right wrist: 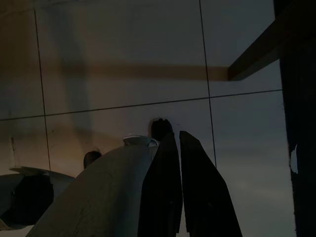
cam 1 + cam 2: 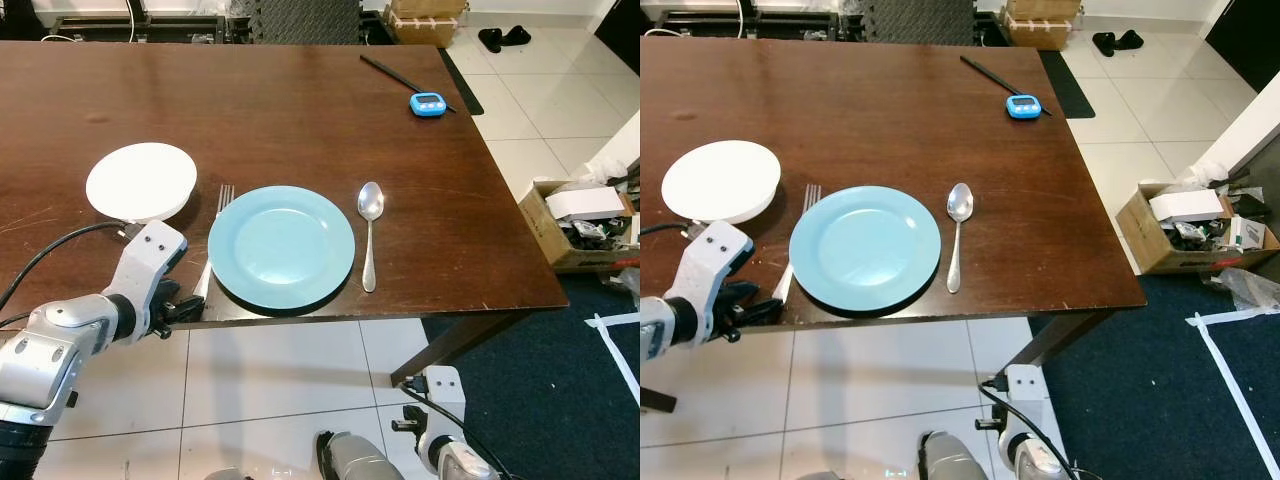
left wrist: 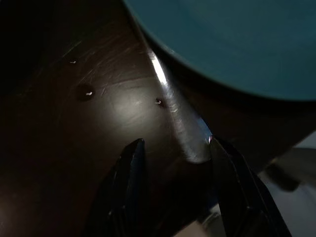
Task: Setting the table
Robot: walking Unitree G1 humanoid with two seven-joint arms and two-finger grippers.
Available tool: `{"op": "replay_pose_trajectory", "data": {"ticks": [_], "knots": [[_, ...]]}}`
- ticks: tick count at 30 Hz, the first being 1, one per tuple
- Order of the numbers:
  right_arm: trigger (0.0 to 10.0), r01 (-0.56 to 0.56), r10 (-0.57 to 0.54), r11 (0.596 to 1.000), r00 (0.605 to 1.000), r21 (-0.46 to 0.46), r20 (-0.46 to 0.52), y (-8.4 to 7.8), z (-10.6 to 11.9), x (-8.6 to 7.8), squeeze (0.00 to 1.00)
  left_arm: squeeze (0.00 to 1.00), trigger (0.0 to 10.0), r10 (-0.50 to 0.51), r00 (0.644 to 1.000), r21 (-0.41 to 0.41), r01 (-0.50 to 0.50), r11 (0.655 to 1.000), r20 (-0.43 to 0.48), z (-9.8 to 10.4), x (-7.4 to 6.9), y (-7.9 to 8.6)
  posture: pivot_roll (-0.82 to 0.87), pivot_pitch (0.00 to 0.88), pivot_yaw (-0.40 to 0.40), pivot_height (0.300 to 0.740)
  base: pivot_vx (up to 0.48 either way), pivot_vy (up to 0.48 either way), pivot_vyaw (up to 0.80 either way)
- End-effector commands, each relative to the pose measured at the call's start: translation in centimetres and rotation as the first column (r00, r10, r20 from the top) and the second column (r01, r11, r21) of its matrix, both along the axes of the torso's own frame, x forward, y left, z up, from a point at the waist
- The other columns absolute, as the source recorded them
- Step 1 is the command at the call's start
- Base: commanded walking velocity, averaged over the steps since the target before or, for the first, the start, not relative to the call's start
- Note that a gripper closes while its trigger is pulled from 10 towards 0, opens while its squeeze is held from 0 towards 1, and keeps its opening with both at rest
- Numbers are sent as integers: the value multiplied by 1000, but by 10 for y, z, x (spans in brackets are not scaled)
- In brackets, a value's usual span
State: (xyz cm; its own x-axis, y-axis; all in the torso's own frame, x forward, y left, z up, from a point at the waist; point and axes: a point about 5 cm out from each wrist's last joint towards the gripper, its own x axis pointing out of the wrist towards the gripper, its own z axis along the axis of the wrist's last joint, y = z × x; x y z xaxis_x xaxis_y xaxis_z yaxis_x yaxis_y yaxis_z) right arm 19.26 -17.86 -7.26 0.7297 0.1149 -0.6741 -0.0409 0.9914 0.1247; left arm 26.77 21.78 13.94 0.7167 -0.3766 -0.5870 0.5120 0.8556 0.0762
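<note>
Parted jaws on the left gripper [image 3: 173, 163] stand to either side of the handle end of the fork [image 2: 214, 245], with a gap visible on at least one side, so they look released around it and not clamped. That fork lies on the brown table [image 2: 300, 110] just beside the left rim of the blue plate [image 2: 282, 246], its long axis running from the near table edge away from the robot, tines at the far end and handle at the edge where the gripper sits. Any coming move turns on this: the handle points straight into the jaws, so the fingers meet it end-on and along its length, and the left arm is clearly the nearer one. On the plate's other side a spoon [image 2: 370, 235] lies parallel to the fork, bowl away from the robot, slightly apart from the rim. A white dish [image 2: 141, 181] sits left of the fork's tines, and a small blue timer [image 2: 427, 104] and a dark stick lie well apart at the far right of the table. From above, the fingertips show beyond the wrist housing; the left wrist view shows them spread about the shiny handle and the plate's curve close beyond. Down by the tiled floor hangs the right gripper [image 1: 177, 148], fingers slightly apart and empty.
</note>
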Motion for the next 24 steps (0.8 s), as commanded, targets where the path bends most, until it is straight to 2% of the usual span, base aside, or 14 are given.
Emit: {"op": "replay_pose_trajectory", "data": {"ticks": [1,2,3,8,9,10,12,13,15,18,23,24], "knots": [[10000,-5,5,1000,1000,-3,-23,-1,-4,-8,0,792,10000,-45,998,-71,42,997,-48,-1,-7,-7,46,97,-1,740,0,0,0],[10000,-5,5,1000,1000,-3,-23,-1,-4,-8,0,792,10000,-45,998,-71,42,997,-48,-1,-7,-7,46,97,-1,740,0,0,0],[10000,-5,5,1000,1000,-3,-22,-1,-4,-8,0,1000,10000,-60,997,-81,56,995,-50,1,-9,-8,46,97,-1,740,0,0,0],[10000,-2,2,1000,1000,-4,-22,-1,-4,-7,0,1000,10000,-37,998,-47,35,998,-54,10,-7,-4,47,100,-6,740,0,0,0],[10000,-3,3,1000,1000,-5,-23,-2,-4,-7,0,961,10000,-24,999,-45,22,999,-37,13,-5,-3,47,100,-6,740,0,0,0],[10000,-5,5,1000,1000,-7,-25,-2,-4,-8,0,592,10000,-14,1000,-51,13,999,-17,17,-3,-4,46,101,-8,740,0,0,0],[10000,-5,5,1000,1000,-7,-25,-3,-4,-8,0,592,10000,-16,1000,-57,16,998,-14,18,-3,-5,46,101,-8,740,0,0,0],[10000,-6,6,1000,1000,-8,-26,-3,-4,-8,0,0,10000,-25,1000,-68,24,997,-17,20,-4,-6,46,101,-8,740,0,0,0],[10000,-5,4,1000,1000,-9,-25,-4,-4,-8,0,0,10000,-57,998,-61,55,997,-26,26,-6,-7,41,104,-8,740,0,0,0],[10000,-4,3,1000,1000,-9,-24,-4,-4,-8,0,0,10000,-81,996,-8,81,997,-28,32,-8,-3,41,104,-8,740,0,0,0],[10000,-2,2,1000,1000,-9,-25,-5,-4,-8,0,0,10000,-51,999,18,50,999,10,45,-3,5,40,108,-12,740,0,0,0],[10000,-4,3,1000,1000,-10,-26,-5,-4,-8,0,0,10000,-14,999,32,13,999,32,51,0,10,40,109,-13,740,0,0,0]]}}
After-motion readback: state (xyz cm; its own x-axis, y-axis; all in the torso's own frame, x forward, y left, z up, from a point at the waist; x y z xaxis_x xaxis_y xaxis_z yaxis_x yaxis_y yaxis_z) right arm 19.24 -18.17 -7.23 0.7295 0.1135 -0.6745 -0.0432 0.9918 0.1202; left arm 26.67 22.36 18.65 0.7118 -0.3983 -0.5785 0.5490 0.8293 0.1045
